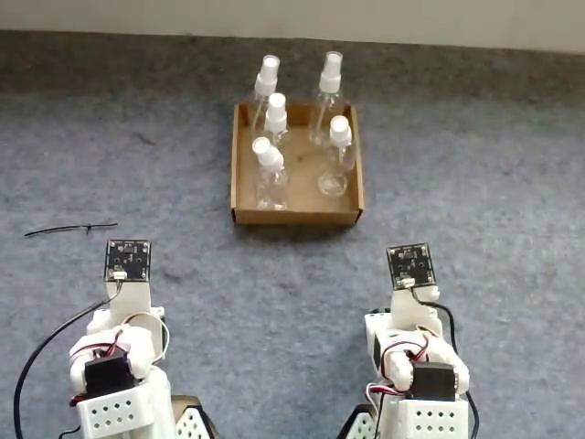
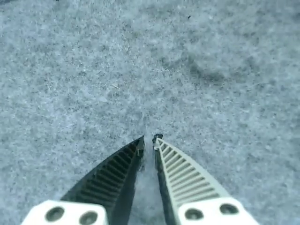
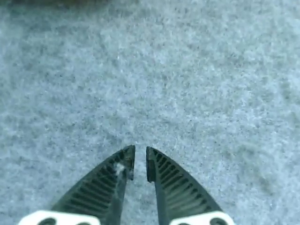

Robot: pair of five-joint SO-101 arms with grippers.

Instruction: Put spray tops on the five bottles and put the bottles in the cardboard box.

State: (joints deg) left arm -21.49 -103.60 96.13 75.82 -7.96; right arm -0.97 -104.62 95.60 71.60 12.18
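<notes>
The cardboard box sits on the grey carpet at the middle back in the high view. Several clear bottles stand upright inside it, each with a white spray top, among them one at the back left, one at the back right and one at the front left. Both arms are folded back at the near edge, well short of the box. My left gripper is shut over bare carpet with nothing in it. My right gripper is shut too, also over bare carpet.
A thin black cable tie lies on the carpet to the left, just beyond the left arm. The right arm rests at the near right. Open carpet lies between the arms and the box.
</notes>
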